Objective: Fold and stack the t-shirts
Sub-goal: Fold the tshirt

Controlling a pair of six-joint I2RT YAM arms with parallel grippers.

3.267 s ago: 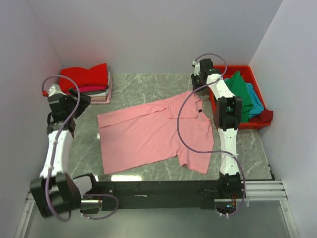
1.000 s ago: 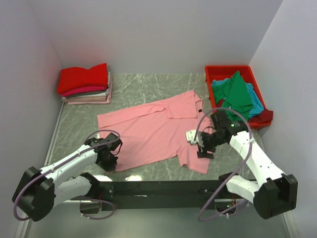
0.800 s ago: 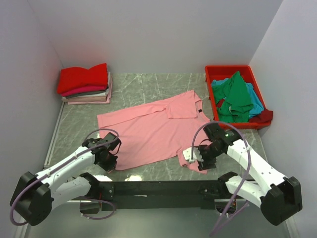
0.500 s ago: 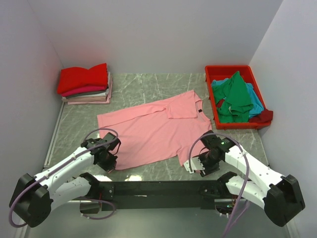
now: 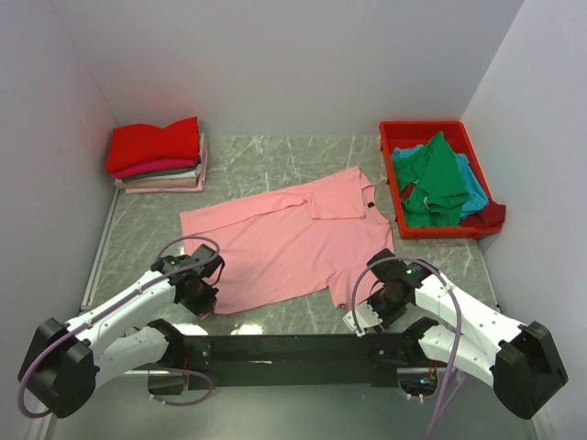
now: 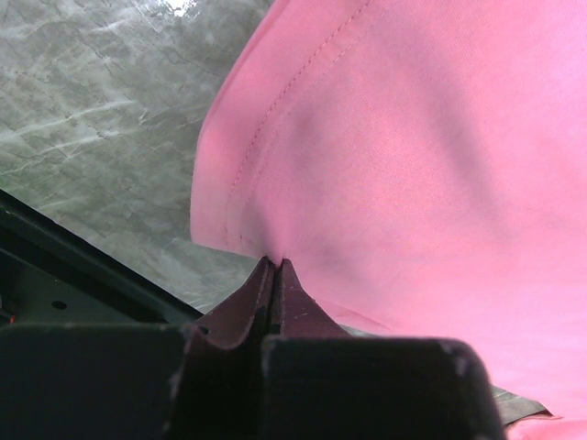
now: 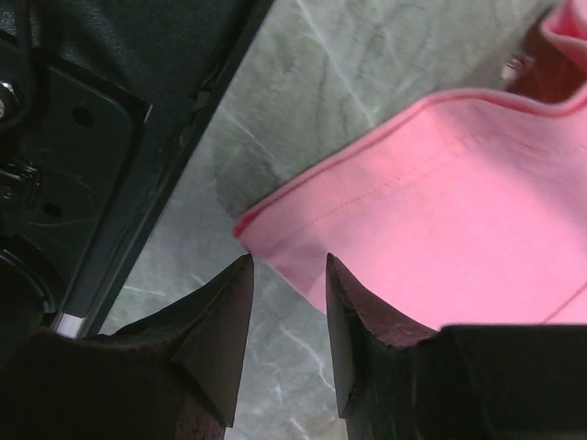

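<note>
A light pink t-shirt (image 5: 284, 243) lies spread flat on the marble table. My left gripper (image 5: 204, 302) sits at its near left hem corner. In the left wrist view the left gripper (image 6: 275, 262) is shut, with a pinch of the pink t-shirt (image 6: 413, 165) caught at its tips. My right gripper (image 5: 359, 316) is low at the shirt's near right corner. In the right wrist view the right gripper (image 7: 289, 261) has its fingers apart, and the hemmed corner of the pink t-shirt (image 7: 459, 238) lies just ahead of the gap, with bare marble between the fingers.
A stack of folded shirts (image 5: 158, 156), red on top, stands at the far left. The red bin (image 5: 436, 128) at the far right holds green (image 5: 436, 179), teal (image 5: 474, 188) and maroon (image 5: 491, 214) shirts. The black base rail (image 5: 293, 348) runs along the near edge, close behind both grippers.
Both arms came down from the back of the table. In the last second the right gripper slid toward the near right corner of the shirt and its jaws narrowed. The left stayed shut on the hem.
</note>
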